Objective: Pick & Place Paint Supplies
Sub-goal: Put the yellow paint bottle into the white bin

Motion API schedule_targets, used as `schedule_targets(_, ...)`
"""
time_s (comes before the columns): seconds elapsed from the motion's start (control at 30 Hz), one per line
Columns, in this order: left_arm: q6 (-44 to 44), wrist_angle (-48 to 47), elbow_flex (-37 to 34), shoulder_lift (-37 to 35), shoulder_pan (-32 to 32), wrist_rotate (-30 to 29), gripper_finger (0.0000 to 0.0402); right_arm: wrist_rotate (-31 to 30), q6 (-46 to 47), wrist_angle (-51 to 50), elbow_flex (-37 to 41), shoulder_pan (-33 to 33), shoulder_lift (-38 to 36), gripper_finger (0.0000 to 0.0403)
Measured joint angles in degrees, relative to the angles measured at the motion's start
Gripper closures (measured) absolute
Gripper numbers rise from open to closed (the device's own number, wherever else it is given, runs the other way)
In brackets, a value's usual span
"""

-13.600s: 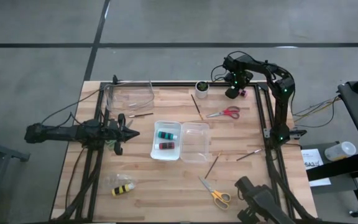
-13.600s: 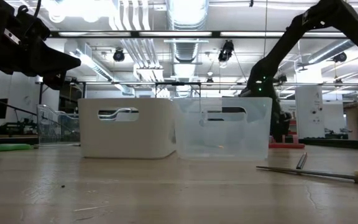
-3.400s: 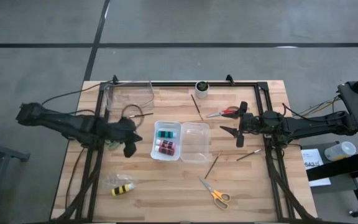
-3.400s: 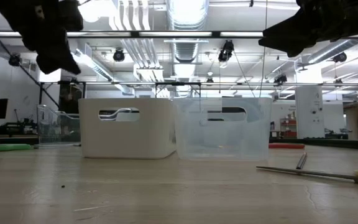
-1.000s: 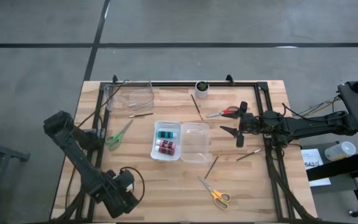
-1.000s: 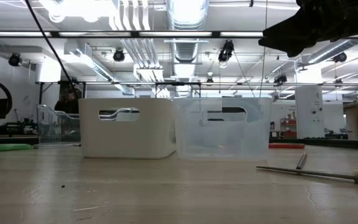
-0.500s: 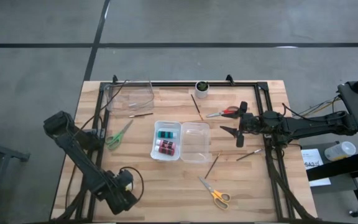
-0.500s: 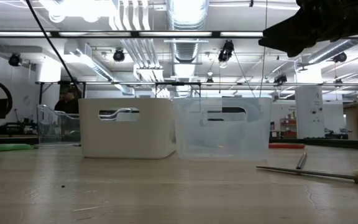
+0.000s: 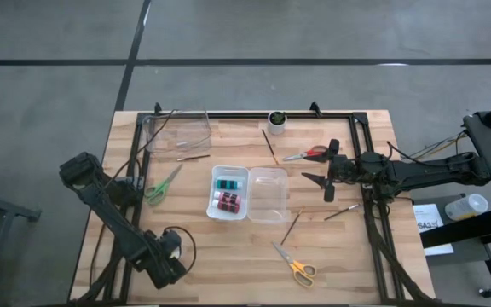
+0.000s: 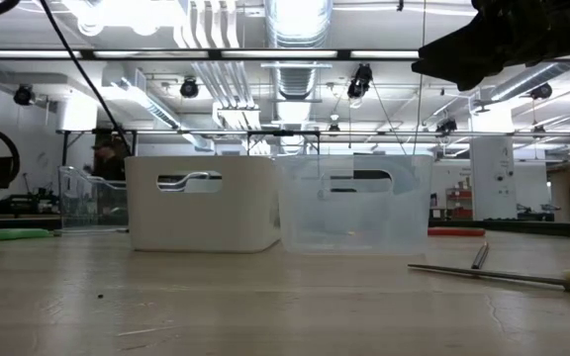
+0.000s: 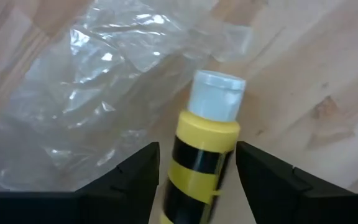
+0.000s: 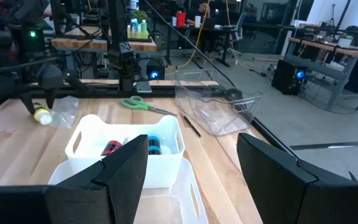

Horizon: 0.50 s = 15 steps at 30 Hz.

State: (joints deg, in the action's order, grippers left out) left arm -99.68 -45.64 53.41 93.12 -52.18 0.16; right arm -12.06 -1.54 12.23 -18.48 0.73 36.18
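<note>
We see even, shadowless overhead light on the table. Ceiling fixtures blow out to white glare in the low view, leaving the arm above a black silhouette. Highlights glint on the crumpled plastic wrap, slightly soft up close.

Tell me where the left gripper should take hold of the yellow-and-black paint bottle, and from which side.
Grip the striped body of the paint bottle, not its narrower pale cap. It lies flat on the table beside crinkled plastic wrap, so come straight down. The open left gripper already straddles it.
</note>
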Motion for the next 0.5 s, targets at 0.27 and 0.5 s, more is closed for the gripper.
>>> schedule_targets(0.27,0.17,0.67,-0.62,0.00,0.00,-0.09,0.0189,-0.01,0.00,0.00,0.00,0.00,0.00,0.0159)
schedule_targets(0.5,0.16,4.97,-2.73,0.00,0.00,-0.09,0.0189,-0.01,0.00,0.00,0.00,0.00,0.00,0.0159)
